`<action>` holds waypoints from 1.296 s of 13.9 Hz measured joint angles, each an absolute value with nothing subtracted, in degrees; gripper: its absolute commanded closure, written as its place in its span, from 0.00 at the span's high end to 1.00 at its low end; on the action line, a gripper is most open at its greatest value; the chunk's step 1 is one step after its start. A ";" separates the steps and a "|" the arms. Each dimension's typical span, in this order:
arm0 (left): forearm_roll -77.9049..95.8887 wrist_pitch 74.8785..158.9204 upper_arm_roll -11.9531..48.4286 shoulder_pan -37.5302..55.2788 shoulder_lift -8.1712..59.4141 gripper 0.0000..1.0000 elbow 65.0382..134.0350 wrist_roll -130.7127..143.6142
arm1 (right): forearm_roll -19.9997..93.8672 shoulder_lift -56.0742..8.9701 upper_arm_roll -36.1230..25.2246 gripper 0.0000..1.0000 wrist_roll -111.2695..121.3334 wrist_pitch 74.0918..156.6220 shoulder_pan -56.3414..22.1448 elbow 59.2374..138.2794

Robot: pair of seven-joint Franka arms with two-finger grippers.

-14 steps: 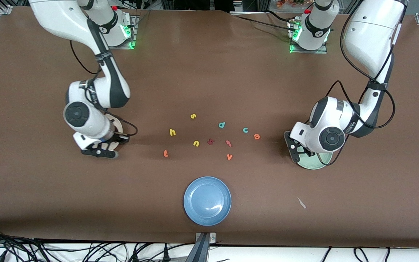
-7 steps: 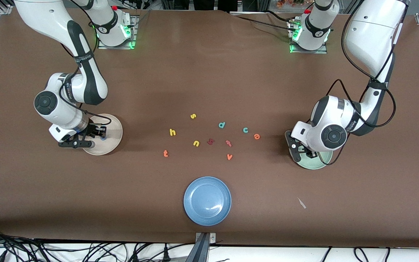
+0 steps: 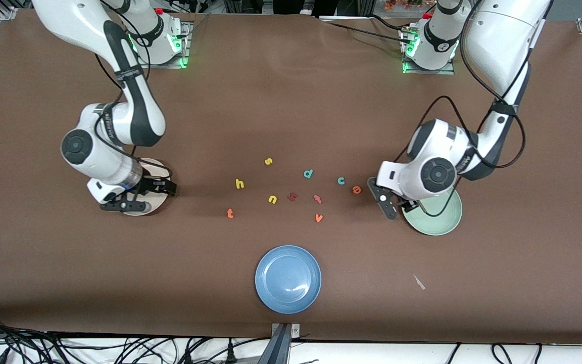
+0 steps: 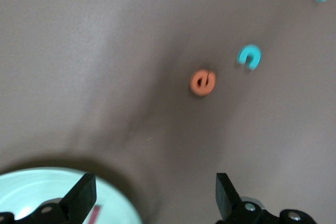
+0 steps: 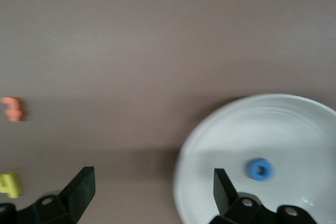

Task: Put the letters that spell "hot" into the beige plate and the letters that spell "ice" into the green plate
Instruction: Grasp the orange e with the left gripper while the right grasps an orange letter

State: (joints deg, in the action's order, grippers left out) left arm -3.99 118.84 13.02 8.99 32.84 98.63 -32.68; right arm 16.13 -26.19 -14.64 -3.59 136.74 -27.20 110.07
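Front view: t (image 3: 230, 213), then h (image 3: 239, 183), e (image 3: 356, 189) and c (image 3: 341, 180) lie loose on the counter (image 3: 291, 101). Both tools gape empty, right tool (image 3: 139, 197) over the beige plate (image 5: 294, 124) holding o (image 5: 260, 169), left tool (image 3: 394, 205) beside the green plate (image 3: 435, 222) holding i (image 4: 94, 214). Risk: grabbing lookalikes n (image 3: 272, 199) or v (image 3: 319, 218).

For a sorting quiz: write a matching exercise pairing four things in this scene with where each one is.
Things:
1. blue "o"
2. orange "e"
3. left pincer
4. blue plate

Places:
A. on the bare table beside the teal "c"
B. in the beige plate
C. nearest the front camera
D. over the green plate edge

Pairs: 1-B, 2-A, 3-D, 4-C
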 measured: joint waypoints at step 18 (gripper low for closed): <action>-4.41 132.92 13.04 15.15 39.45 0.69 100.93 -37.26 | 16.15 -46.30 -6.94 0.53 -15.85 136.71 -30.70 87.39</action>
State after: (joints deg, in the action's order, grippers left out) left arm -4.41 132.92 13.04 15.15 39.45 100.93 -37.26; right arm 16.15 -46.30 -6.94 -15.85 136.71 -30.70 87.39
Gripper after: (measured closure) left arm 0.242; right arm 0.335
